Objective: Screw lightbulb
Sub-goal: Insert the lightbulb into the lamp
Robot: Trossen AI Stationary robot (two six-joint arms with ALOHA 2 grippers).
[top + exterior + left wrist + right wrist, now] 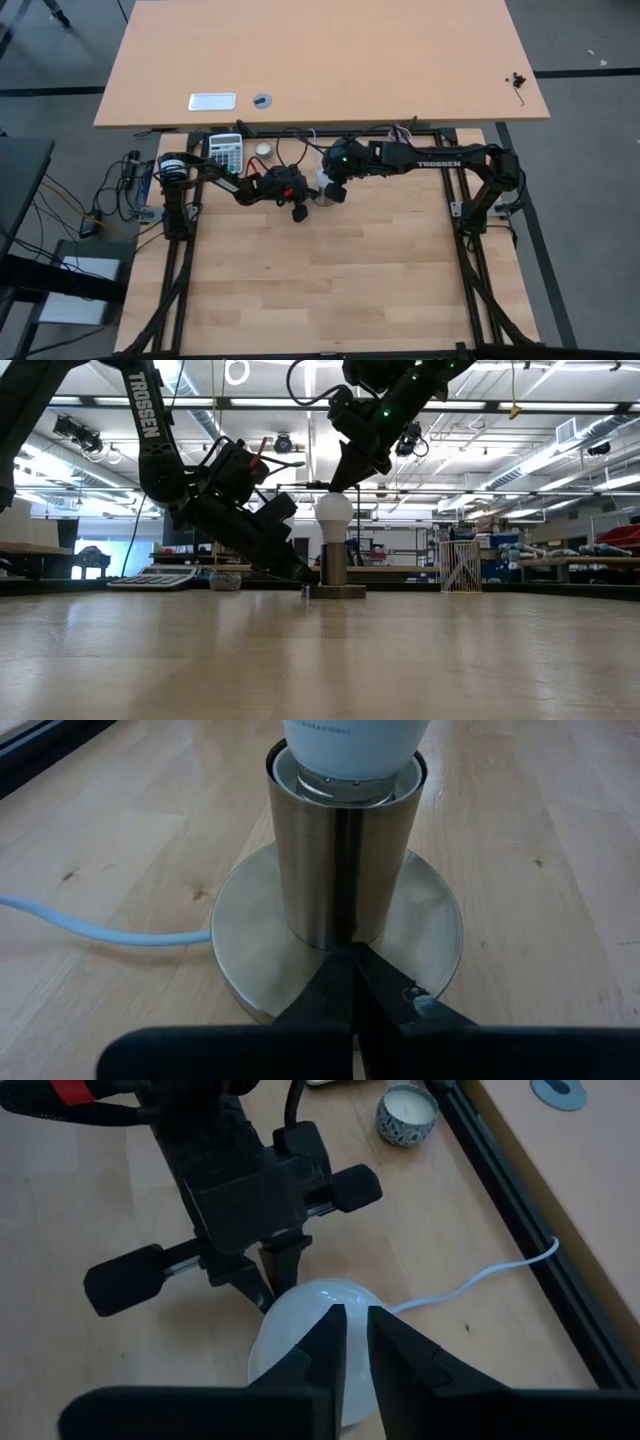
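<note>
The white lightbulb [334,515] stands upright with its screw end inside the steel socket [345,850]. The socket rises from a round base plate [250,940] on the wooden table. My left gripper [352,970] is shut and slants down onto that base plate from the table's left, as the low view [303,574] also shows. My right gripper [357,1320] hangs over the lightbulb's [295,1308] rounded top, pointing steeply down. Its fingers are open by a narrow gap with nothing between them. My left gripper's shut fingertips [345,965] rest on the top of the base plate [300,975], right at the foot of the socket's cylinder. They come slanting down from the table's left. The base lies flat on the table. My right gripper's fingertips [337,487] stand at the crown of the lightbulb; I cannot tell whether they touch it.
A thin white cord [480,1280] runs from the socket toward the table's far edge. A small round tin [407,1112] and a calculator [226,152] lie at the far left. A black frame rail [520,1210] borders the far side. Bare wood [340,280] stretches toward the near edge.
</note>
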